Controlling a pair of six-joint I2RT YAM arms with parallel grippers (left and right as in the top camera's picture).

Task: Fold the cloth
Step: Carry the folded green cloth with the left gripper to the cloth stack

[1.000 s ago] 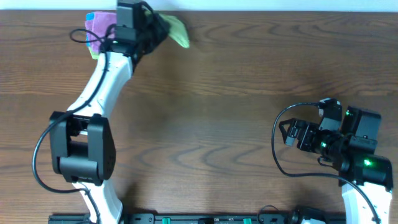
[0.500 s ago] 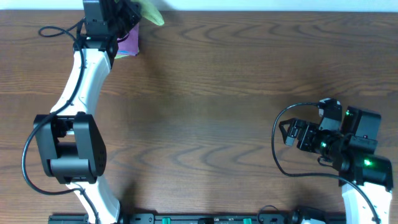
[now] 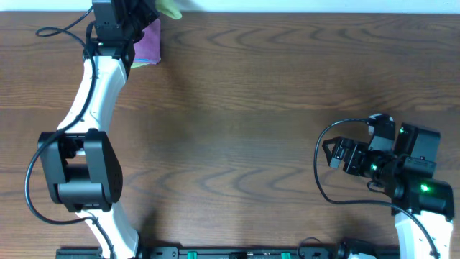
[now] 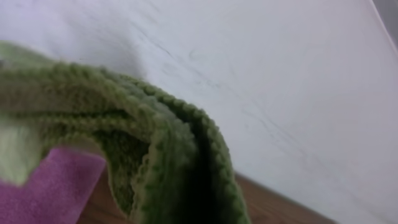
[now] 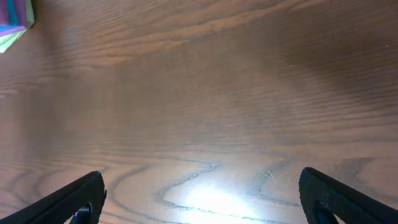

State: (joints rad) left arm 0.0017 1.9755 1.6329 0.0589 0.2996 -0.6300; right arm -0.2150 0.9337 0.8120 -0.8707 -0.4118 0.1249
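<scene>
Now the left hand [image 3: 153, 9] grips the green cloth [image 3: 171, 7] past the bench's [image 3: 251, 108] far edge, left corner; right hand [image 5: 202, 200] gapes open near the right edge, broad wood between.

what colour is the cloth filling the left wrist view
The cloth is olive green, a nubby weave; the left wrist view shows it best.

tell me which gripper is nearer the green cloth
Left. The left gripper is at the green cloth by the table's far edge; the right gripper is far off, front right.
</scene>
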